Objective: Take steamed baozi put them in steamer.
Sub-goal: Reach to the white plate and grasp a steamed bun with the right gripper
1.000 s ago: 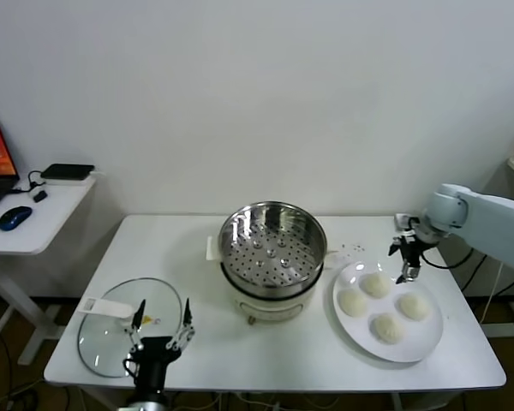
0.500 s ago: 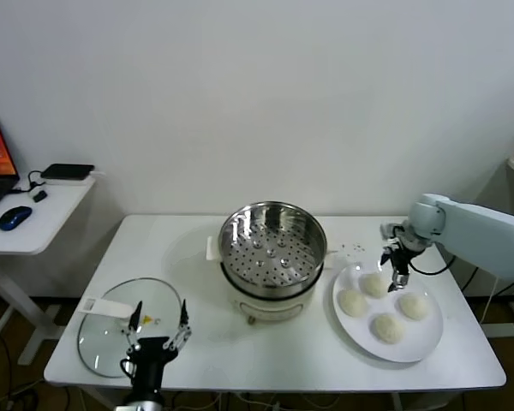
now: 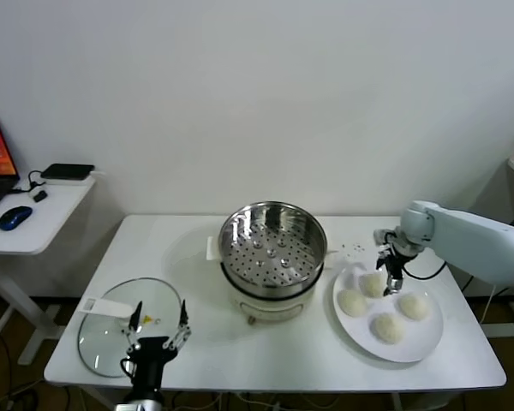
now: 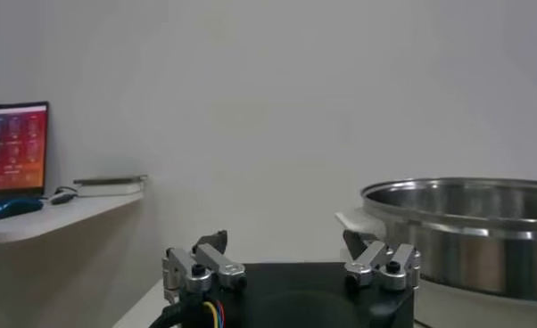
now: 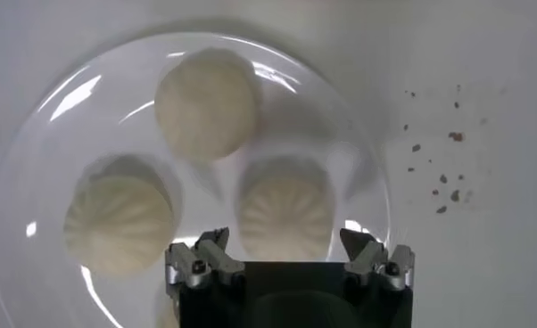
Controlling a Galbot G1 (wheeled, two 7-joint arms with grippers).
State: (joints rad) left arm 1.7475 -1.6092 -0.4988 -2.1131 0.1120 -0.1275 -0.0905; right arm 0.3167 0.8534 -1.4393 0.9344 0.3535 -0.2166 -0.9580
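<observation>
Several off-white baozi lie on a white plate [image 3: 421, 344] to the right of the steamer [image 3: 272, 253], a shiny steel pot with a perforated tray on a cream base. My right gripper [image 3: 389, 281] hangs open just above the rear baozi [image 3: 373, 284], fingers pointing down. In the right wrist view that baozi [image 5: 285, 214] lies between the spread fingertips of the right gripper [image 5: 286, 242], with two more baozi [image 5: 206, 103] [image 5: 119, 222] beyond it. The tray in the steamer holds nothing. My left gripper [image 3: 160, 330] waits open near the table's front edge; in the left wrist view it [image 4: 286, 242] faces the wall, with the steamer [image 4: 465, 232] off to the right.
A round glass lid [image 3: 111, 330] lies flat at the front left of the table, beside the left gripper. Dark crumbs [image 3: 353, 249] dot the table behind the plate. A side desk [image 3: 34, 218] with a laptop and mouse stands at the far left.
My right gripper has moved left and downward, from over the plate's back right part to over the rear baozi, still open. The left arm has stayed put.
</observation>
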